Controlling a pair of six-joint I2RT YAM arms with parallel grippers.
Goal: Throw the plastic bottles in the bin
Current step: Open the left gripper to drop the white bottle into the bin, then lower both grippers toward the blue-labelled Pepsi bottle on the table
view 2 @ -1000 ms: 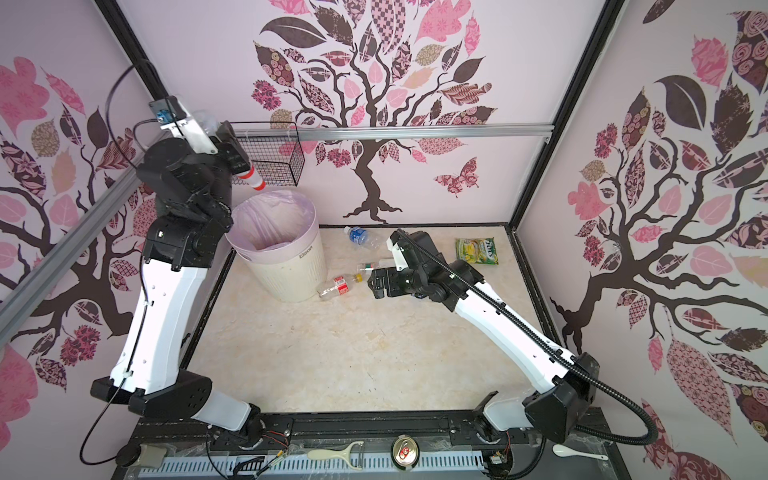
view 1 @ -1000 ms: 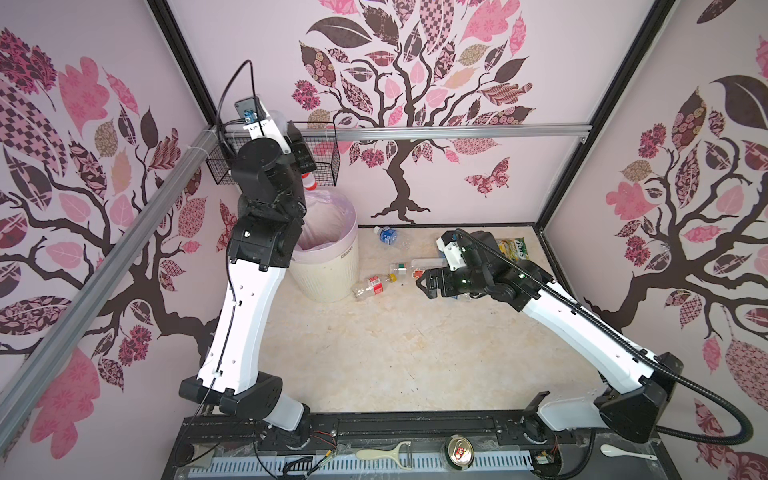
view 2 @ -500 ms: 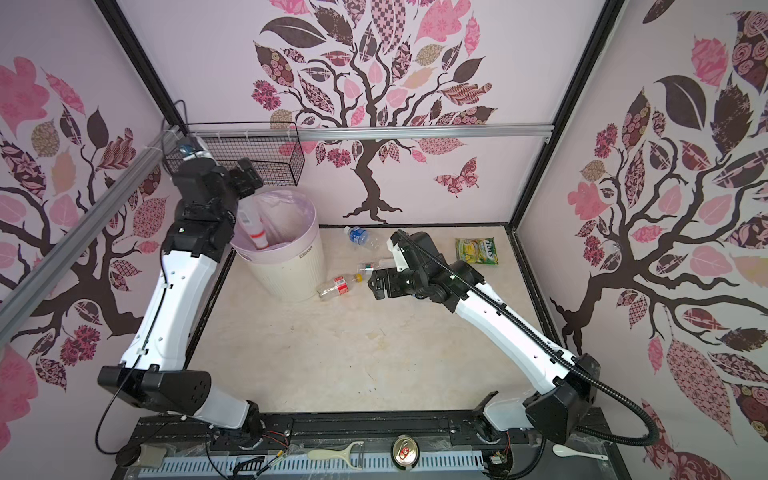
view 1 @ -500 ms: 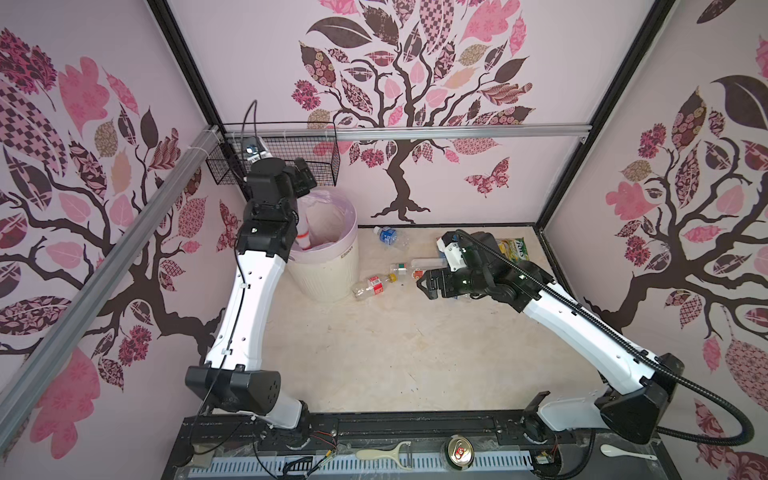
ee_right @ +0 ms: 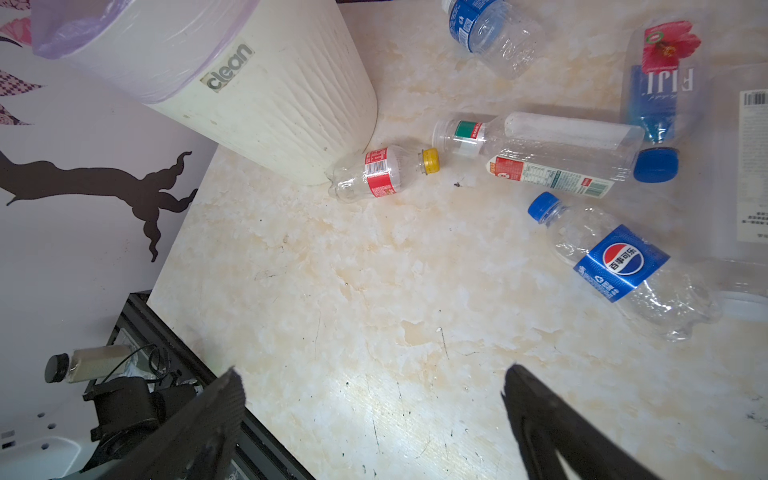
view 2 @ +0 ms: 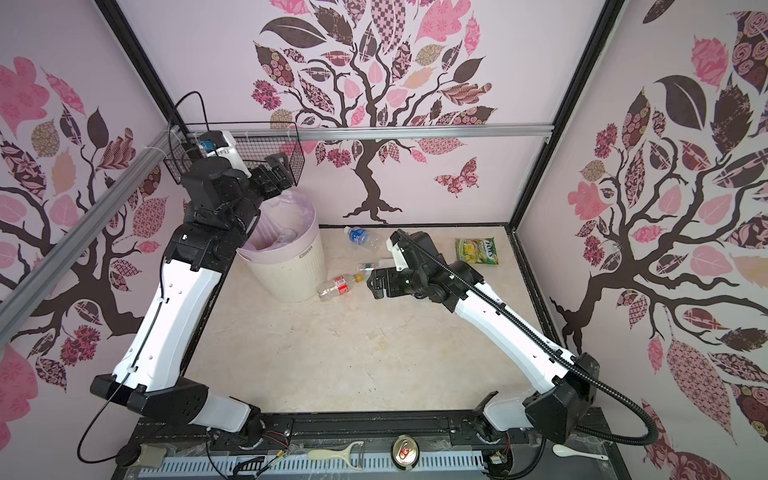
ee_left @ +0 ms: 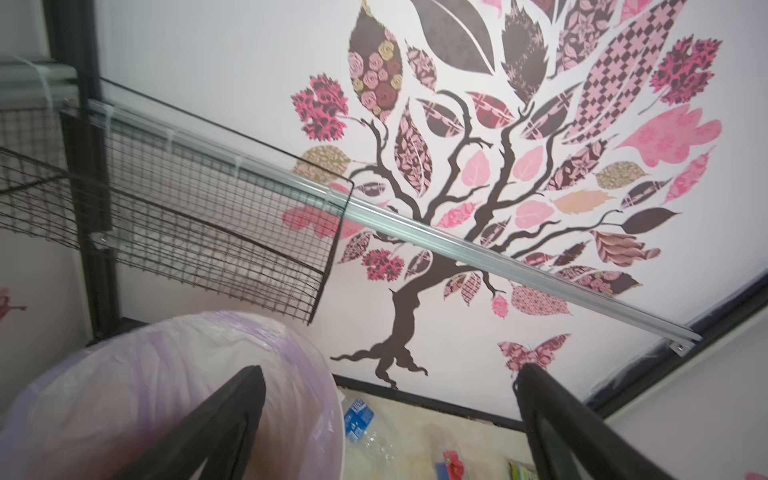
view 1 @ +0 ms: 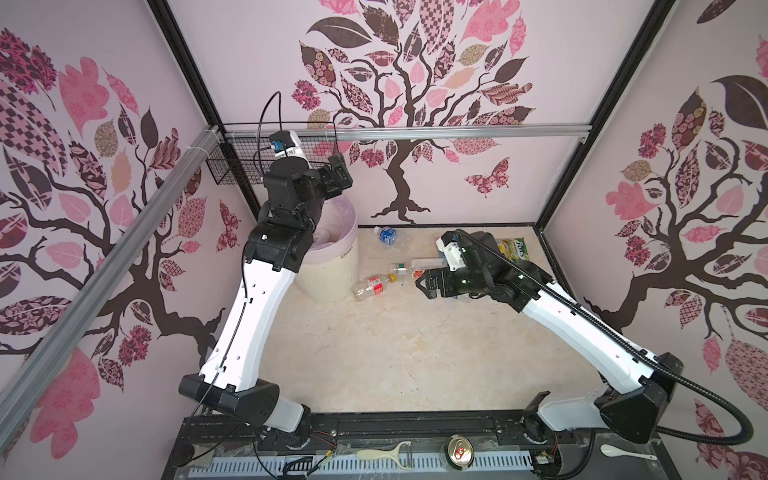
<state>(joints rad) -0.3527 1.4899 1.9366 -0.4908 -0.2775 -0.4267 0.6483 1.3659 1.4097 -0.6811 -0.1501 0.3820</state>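
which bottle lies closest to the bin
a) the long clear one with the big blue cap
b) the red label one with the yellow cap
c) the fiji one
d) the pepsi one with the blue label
b, in the right wrist view the red-label bottle with the yellow cap lies on its side with its bottom end right at the foot of the bin.

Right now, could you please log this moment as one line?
left gripper: open, empty, near bin | right gripper: open, empty, facing bottles | several bottles outside bin
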